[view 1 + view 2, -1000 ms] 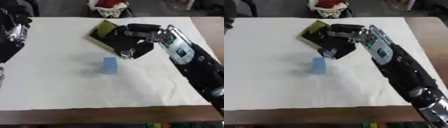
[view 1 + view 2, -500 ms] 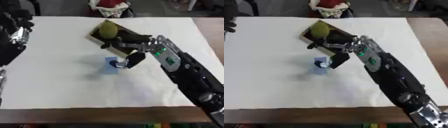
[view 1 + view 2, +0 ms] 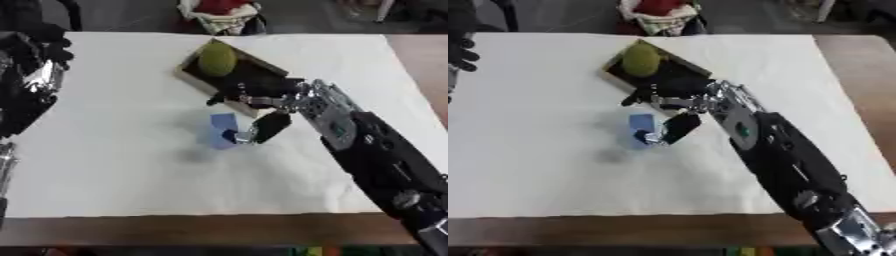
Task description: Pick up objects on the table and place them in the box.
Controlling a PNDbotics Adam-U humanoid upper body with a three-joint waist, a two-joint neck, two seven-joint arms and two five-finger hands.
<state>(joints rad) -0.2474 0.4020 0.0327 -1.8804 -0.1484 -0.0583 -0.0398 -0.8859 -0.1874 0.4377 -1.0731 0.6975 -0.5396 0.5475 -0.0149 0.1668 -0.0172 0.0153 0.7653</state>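
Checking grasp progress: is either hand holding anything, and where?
The right hand is open by the blue block at its right side; the left hand holds nothing.

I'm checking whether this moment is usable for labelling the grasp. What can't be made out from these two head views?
- Whether the right hand actually touches the blue object: both views are blurred where they meet.
- What the blue object is: only a pale blue block shape shows.
- The box floor near the right hand: covered by its fingers; only the green round object shows inside.
- The left hand: cut off by the left edge, fingers unclear.
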